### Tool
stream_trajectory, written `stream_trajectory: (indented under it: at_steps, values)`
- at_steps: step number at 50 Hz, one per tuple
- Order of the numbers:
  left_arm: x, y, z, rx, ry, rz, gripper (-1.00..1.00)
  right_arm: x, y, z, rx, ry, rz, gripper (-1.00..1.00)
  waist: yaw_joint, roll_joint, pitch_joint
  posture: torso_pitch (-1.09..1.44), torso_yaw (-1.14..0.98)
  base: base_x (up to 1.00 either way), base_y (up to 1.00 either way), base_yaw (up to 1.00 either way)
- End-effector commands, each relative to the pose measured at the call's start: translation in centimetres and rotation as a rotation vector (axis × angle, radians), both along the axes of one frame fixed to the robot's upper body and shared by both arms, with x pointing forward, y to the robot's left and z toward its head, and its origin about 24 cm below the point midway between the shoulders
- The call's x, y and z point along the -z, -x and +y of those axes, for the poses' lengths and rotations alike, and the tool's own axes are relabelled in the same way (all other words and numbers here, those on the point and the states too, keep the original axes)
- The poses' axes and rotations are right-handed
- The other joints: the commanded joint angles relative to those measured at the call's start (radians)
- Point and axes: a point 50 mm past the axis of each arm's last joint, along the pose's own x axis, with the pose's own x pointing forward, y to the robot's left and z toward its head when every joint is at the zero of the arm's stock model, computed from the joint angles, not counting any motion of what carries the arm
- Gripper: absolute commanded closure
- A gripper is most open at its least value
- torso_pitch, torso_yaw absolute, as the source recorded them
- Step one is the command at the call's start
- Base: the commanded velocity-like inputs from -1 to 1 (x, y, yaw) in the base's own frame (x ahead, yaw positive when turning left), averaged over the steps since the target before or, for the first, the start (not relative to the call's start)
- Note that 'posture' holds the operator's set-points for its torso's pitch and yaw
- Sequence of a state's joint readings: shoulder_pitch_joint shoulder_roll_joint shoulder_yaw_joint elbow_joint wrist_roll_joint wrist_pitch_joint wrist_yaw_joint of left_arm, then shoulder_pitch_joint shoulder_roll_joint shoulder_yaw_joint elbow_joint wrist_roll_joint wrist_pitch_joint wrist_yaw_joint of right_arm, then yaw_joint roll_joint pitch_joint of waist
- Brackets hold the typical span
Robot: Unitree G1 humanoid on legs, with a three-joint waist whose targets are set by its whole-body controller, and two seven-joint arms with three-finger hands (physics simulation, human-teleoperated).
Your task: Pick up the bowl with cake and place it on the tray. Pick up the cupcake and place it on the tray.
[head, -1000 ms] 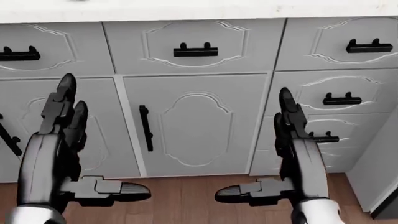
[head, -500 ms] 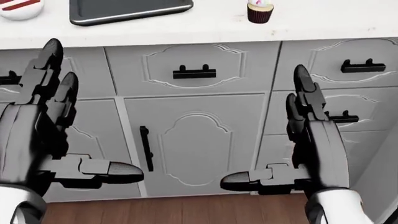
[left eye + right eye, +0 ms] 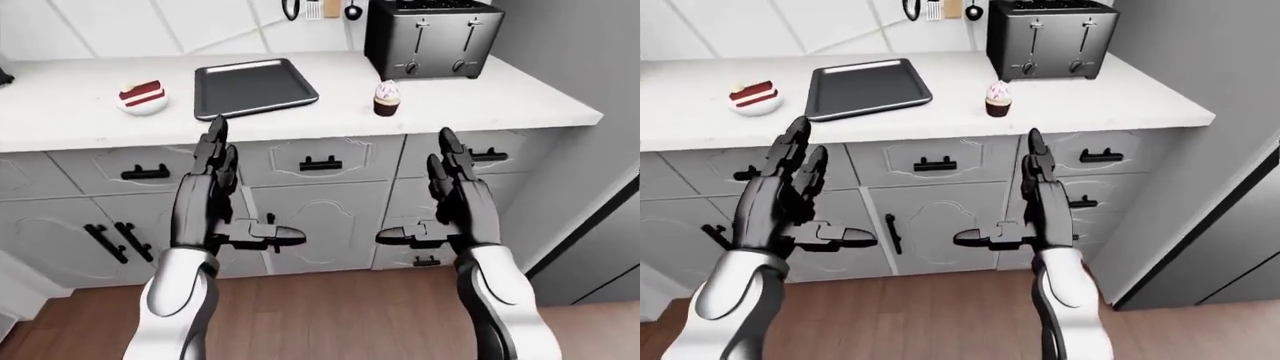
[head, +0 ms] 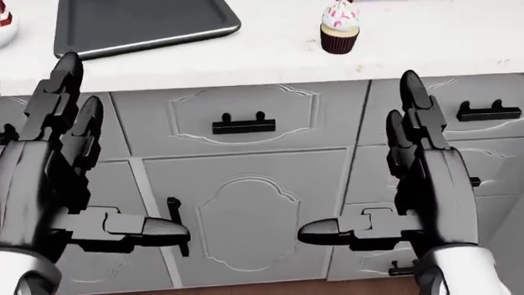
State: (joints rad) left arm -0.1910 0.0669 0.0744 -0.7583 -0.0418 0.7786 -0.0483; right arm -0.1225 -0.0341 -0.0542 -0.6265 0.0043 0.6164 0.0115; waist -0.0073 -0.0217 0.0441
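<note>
Both hands empty and spread before the cabinet fronts; bowl, tray and cupcake sit untouched on the counter.

The left hand (image 3: pixel 215 206) has its two long fingers (image 3: pixel 213 154) pointing to 12 o'clock and its thumb jutting to 3 o'clock, all apart and gripping nothing; the right hand (image 3: pixel 452 210) mirrors it, fingers up, thumb to 9 o'clock, also splayed and empty. Both hover below the counter edge, over the grey drawers (image 3: pixel 320 160). On the white counter (image 3: pixel 520 105), in the left-eye view, the dark tray (image 3: pixel 254 88) lies at 12 o'clock from the left hand. The bowl with cake (image 3: pixel 141 98) sits near the tray at its 9 o'clock, apart from it. The cupcake (image 3: pixel 387 99) stands at the tray's 3 o'clock, with the black toaster (image 3: pixel 434 37) at the cupcake's 1 o'clock.
</note>
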Motion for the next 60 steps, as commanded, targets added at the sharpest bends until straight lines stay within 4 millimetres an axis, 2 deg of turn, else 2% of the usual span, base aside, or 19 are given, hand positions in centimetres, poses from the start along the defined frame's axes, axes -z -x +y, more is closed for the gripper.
stream_trajectory:
  at_steps: [1,5,7,9,16,19,21,22,24,28,31,35,36,39,42,45,49,54,60]
  values:
    - [-1.3,0.3,0.2,-0.011,-0.007,-0.08,-1.0,-1.7,0.2,0.5,-0.03,-0.005,-0.087,-1.0,0.001,-0.001,-0.007,0.0,0.0,0.42,0.0,0.0]
    - [-1.2,0.3,0.5,-0.018,-0.006,-0.081,-1.0,-2.4,0.5,0.5,-0.024,-0.005,-0.097,-1.0,-0.012,0.06,-0.017,0.0,0.0,0.42,0.0,0.0]
    - [-1.2,0.4,0.4,-0.016,-0.009,-0.081,-1.0,-2.3,0.6,0.4,-0.023,-0.005,-0.1,-1.0,-0.011,0.098,-0.044,0.0,0.0,0.42,0.0,0.0]
    - [-1.1,0.4,0.5,-0.016,-0.009,-0.081,-1.0,-2.4,0.7,0.2,-0.018,-0.008,-0.105,-1.0,-0.005,0.1,-0.002,0.0,0.0,0.43,0.0,0.0]
    - [-1.1,0.4,0.4,-0.014,-0.011,-0.081,-1.0,-2.9,1.2,-0.2,-0.008,-0.013,-0.119,-1.0,0.029,0.052,-0.012,0.0,0.0,0.42,0.0,0.0]
    - [-1.1,0.5,0.4,-0.016,-0.011,-0.081,-1.0,-3.1,1.4,-0.2,-0.007,-0.014,-0.124,-1.0,0.038,0.015,-0.02,0.0,0.0,0.41,0.0,0.0]
    - [-1.1,0.5,0.4,-0.016,-0.012,-0.081,-1.0,-3.1,1.3,-0.3,-0.005,-0.015,-0.129,-1.0,0.039,-0.033,-0.035,0.0,0.0,0.43,0.0,0.0]
    - [-1.1,0.5,0.4,-0.016,-0.013,-0.08,-1.0,-3.1,1.3,-0.4,-0.004,-0.015,-0.131,-1.0,0.037,-0.033,-0.045,0.0,0.0,0.42,0.0,0.0]
    - [-1.1,0.4,0.4,-0.017,-0.013,-0.08,-1.0,-3.2,1.4,-0.5,-0.001,-0.015,-0.137,-1.0,0.029,-0.04,-0.001,0.0,0.0,0.42,0.0,0.0]
    - [-1.4,0.5,0.4,-0.016,-0.016,-0.085,-1.0,-3.8,1.7,-0.7,0.002,-0.019,-0.158,-1.0,0.017,-0.033,-0.024,0.0,0.0,0.14,0.0,0.0]
    - [-1.7,0.6,0.3,-0.015,-0.018,-0.089,-1.0,-4.3,2.0,-0.9,0.011,-0.019,-0.164,-1.0,0.011,-0.017,-0.007,0.0,0.0,0.0,0.0,0.0]
    - [-1.6,0.7,0.4,-0.017,-0.019,-0.09,-1.0,-4.4,2.3,-1.1,0.017,-0.026,-0.177,-1.0,0.003,0.088,-0.027,0.0,0.0,0.19,0.0,0.0]
    - [-1.5,0.7,0.4,-0.017,-0.018,-0.09,-1.0,-4.4,2.4,-1.2,0.019,-0.026,-0.178,-1.0,0.009,0.061,-0.027,0.0,0.0,0.27,0.0,0.0]
    - [-1.5,0.7,0.4,-0.018,-0.02,-0.091,-1.0,-4.8,2.8,-1.4,0.028,-0.023,-0.202,-1.0,0.019,0.082,-0.007,0.0,0.0,0.26,0.0,0.0]
    - [-1.6,0.8,0.5,-0.02,-0.019,-0.094,-1.0,-5.7,3.5,-1.6,0.037,-0.026,-0.251,-1.0,0.012,0.067,-0.028,0.0,0.0,0.0,0.0,0.0]
    - [-1.7,0.9,0.7,-0.023,-0.017,-0.096,-1.0,-6.0,3.8,-1.7,0.039,-0.025,-0.263,-1.0,0.02,0.047,-0.008,0.0,0.0,0.0,0.0,0.0]
    - [-1.8,0.9,0.8,-0.025,-0.018,-0.101,-1.0,-6.9,4.4,-1.9,0.05,-0.021,-0.29,-1.0,0.036,-0.035,-0.021,0.0,0.0,0.0,0.0,0.0]
    - [-1.9,1.1,0.9,-0.026,-0.018,-0.103,-1.0,-7.5,4.8,-2.0,0.052,-0.019,-0.309,-1.0,0.036,-0.001,-0.037,0.0,0.0,0.0,0.0,0.0]
    - [-2.1,1.2,0.9,-0.025,-0.021,-0.11,-1.0,-7.8,4.9,-2.2,0.058,-0.015,-0.316,-1.0,0.026,0.009,-0.046,0.0,0.0,0.0,0.0,0.0]
